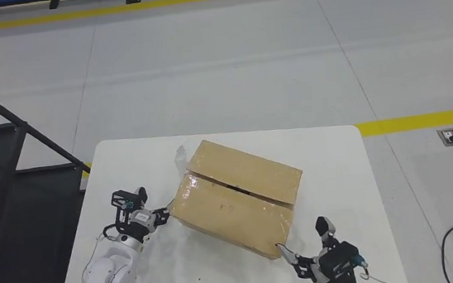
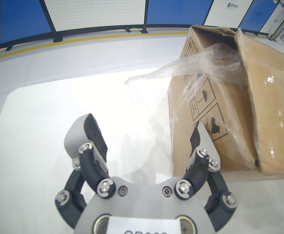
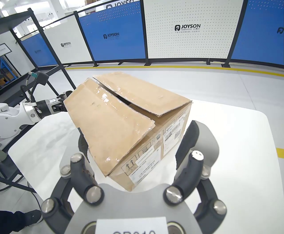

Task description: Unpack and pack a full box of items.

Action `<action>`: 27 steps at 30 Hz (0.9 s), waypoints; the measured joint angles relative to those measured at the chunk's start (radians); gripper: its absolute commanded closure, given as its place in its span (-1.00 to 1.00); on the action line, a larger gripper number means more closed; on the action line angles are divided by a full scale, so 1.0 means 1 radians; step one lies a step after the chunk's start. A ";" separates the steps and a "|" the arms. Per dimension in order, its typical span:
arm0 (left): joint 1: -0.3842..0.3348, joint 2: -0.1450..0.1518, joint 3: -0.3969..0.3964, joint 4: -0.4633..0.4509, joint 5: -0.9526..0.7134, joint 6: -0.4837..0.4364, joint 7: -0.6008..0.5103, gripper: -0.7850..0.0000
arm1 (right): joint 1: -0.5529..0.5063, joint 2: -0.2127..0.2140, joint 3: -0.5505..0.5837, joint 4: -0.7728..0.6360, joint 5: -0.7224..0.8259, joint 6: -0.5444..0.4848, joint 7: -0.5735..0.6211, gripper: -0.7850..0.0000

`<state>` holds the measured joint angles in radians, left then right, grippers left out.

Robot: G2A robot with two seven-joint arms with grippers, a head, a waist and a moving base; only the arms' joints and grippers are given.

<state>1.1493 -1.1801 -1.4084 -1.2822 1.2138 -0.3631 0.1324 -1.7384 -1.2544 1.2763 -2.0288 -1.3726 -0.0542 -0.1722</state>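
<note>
A loose strip of clear tape [image 2: 166, 71] juts from the cardboard box [image 1: 236, 197], which sits mid-table [image 1: 328, 156]. Its flaps are down but parted at the seam, and the contents are hidden. At the box's 9 o'clock, the left gripper [image 1: 164, 216] has its fingers spread, one just beside the box wall. At 5 o'clock, the right gripper [image 1: 304, 241] has its fingers wide apart astride a corner, holding nothing.

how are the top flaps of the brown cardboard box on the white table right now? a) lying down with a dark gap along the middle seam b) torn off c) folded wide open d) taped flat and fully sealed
a: the brown cardboard box has both top flaps lying down, but a dark slit runs between them, and the clear tape hangs loose off one end.
</note>
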 measured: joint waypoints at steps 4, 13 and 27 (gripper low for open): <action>0.000 0.000 0.000 0.000 0.000 0.000 0.000 -1.00 | 0.000 0.000 0.000 0.000 0.000 0.000 0.000 -1.00; 0.002 0.000 -0.004 0.004 -0.004 0.006 -0.004 -1.00 | 0.000 0.000 0.000 0.000 0.000 0.000 0.000 -1.00; 0.031 0.002 -0.012 -0.035 -0.007 0.013 0.004 -1.00 | 0.035 0.004 -0.042 0.040 -0.086 -0.090 -0.003 -1.00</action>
<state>1.1802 -1.1784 -1.4199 -1.3170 1.2070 -0.3497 0.1362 -1.7030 -1.2508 1.2346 -1.9889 -1.4589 -0.1447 -0.1756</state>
